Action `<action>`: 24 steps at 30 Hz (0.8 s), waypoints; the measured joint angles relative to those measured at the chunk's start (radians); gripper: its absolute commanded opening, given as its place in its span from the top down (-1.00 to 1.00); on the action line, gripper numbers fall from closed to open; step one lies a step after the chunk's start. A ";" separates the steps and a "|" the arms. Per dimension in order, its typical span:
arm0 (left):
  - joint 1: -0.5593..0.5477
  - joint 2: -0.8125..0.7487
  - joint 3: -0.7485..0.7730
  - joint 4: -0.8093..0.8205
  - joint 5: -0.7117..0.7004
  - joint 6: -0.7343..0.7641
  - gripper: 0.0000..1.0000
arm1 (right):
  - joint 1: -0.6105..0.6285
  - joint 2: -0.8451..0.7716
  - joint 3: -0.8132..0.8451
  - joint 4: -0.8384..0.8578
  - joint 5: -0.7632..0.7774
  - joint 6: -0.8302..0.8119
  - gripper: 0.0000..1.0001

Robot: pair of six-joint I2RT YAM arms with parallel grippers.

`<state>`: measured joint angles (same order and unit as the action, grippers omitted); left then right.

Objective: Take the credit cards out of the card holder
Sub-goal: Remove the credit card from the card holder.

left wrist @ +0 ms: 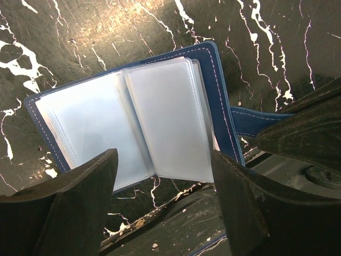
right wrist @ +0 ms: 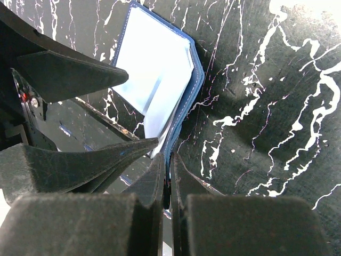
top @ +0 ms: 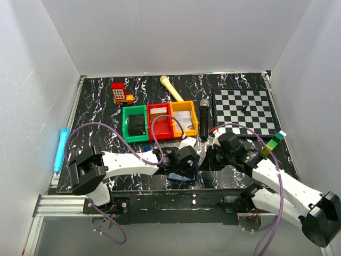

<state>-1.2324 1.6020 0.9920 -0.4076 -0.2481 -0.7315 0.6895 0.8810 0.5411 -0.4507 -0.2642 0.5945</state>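
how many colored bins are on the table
3, side by side in a row at mid-table: green bin on the left, red bin in the middle, orange bin on the right. The arms might hide more nearer the front.

Colour and pattern reference: work area

We record the card holder [left wrist: 217, 90] as navy blue with pale stitching and pale blue-grey translucent inner leaves [left wrist: 165, 117]; the table [top: 101, 98] as black with white marble veining; the green bin [top: 134, 109], red bin [top: 159, 106] and orange bin [top: 184, 104] as solid colours; the board [top: 244, 109] as black-and-white checks; the cables [top: 96, 124] as purple.
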 measured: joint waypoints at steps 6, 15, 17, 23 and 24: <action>0.000 0.003 0.006 -0.020 -0.026 -0.007 -0.29 | 0.000 0.003 0.000 -0.004 0.003 -0.001 0.97; 0.004 0.002 0.008 -0.090 -0.094 -0.039 -0.28 | 0.000 0.003 0.000 -0.013 0.003 -0.006 0.97; 0.008 0.002 0.008 -0.098 -0.106 -0.041 -0.29 | 0.000 0.003 0.000 -0.014 0.003 -0.009 0.97; 0.020 -0.008 0.008 -0.118 -0.123 -0.047 -0.31 | 0.000 0.003 0.000 -0.021 0.003 -0.027 0.97; 0.021 -0.010 0.008 -0.119 -0.125 -0.048 -0.32 | 0.000 0.003 0.003 -0.026 0.004 -0.037 0.97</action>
<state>-1.2114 1.5917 1.0004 -0.5266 -0.3729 -0.7792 0.6895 0.8845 0.5438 -0.4770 -0.2600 0.5571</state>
